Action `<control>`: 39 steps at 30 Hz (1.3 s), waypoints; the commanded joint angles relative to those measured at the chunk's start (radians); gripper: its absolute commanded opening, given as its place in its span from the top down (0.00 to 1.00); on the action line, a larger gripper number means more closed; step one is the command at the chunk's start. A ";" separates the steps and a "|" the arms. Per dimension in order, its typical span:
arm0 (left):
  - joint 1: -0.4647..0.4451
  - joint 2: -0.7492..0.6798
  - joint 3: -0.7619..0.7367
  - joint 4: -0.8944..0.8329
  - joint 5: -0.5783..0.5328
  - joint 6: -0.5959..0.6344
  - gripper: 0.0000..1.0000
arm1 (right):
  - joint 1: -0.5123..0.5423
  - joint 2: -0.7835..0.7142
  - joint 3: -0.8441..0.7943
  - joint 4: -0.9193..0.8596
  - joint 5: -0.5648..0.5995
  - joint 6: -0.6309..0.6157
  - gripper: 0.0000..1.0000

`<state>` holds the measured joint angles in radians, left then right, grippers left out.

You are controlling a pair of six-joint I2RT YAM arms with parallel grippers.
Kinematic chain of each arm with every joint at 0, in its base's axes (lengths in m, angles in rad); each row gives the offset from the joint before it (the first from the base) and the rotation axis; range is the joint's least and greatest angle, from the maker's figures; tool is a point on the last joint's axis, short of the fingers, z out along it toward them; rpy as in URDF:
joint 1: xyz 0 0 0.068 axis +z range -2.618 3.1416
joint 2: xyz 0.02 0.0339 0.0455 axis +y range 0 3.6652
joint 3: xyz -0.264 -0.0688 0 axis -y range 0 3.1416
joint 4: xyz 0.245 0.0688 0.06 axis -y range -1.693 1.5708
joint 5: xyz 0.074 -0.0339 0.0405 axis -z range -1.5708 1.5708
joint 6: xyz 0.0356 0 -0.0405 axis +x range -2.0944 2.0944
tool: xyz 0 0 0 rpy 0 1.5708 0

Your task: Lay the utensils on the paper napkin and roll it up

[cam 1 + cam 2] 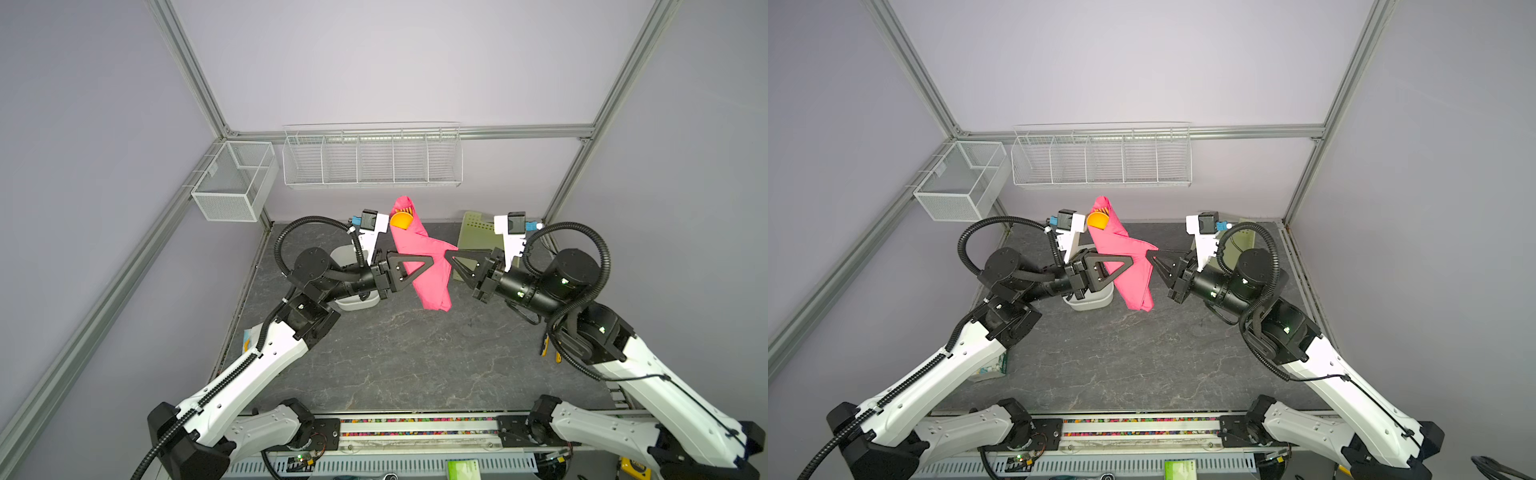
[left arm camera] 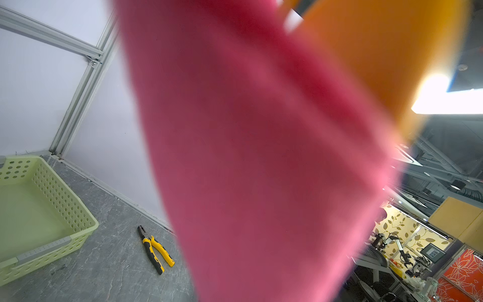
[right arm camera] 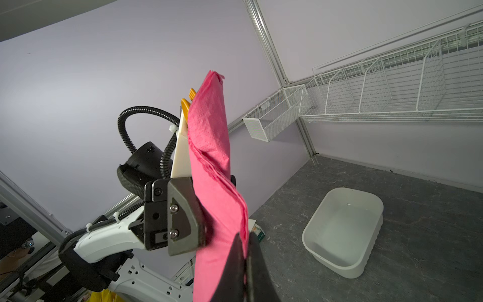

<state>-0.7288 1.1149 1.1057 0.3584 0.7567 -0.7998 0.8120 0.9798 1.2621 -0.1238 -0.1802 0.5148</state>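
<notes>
Roll is off the table, tilted, its lower end nearest. Mid-roll, the left gripper [image 1: 430,261] is clamped across the paper napkin [image 1: 432,286], jaws narrow around the bundle. Right gripper [image 1: 448,254] is fully closed, pinching the napkin's side flap, its tips almost meeting the left's. At the far, upper end the orange utensils [image 1: 401,220] stick out, round bowl showing. White tub [image 1: 353,305] sits on the table under the left gripper.

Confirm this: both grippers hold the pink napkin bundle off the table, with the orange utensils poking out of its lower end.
Wrong end: in both top views the utensils poke out of the paper napkin at its upper end. The left gripper and right gripper do hold it off the table.
</notes>
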 commanded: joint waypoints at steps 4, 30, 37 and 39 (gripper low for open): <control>-0.001 -0.017 -0.003 0.004 0.006 0.022 0.87 | -0.020 -0.025 0.009 -0.010 0.059 -0.022 0.93; -0.007 -0.024 0.005 -0.036 0.011 0.058 1.00 | -0.023 0.024 0.027 -0.082 0.022 -0.024 0.86; -0.007 -0.032 0.016 -0.144 -0.037 0.127 1.00 | -0.022 -0.067 0.024 -0.132 0.056 -0.043 0.72; -0.007 -0.030 0.017 -0.146 -0.038 0.129 1.00 | -0.023 -0.082 0.024 -0.127 0.019 -0.053 0.72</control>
<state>-0.7326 1.0977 1.1011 0.2340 0.7326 -0.7048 0.7933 0.9318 1.2713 -0.2520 -0.1478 0.4923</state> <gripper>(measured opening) 0.092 0.276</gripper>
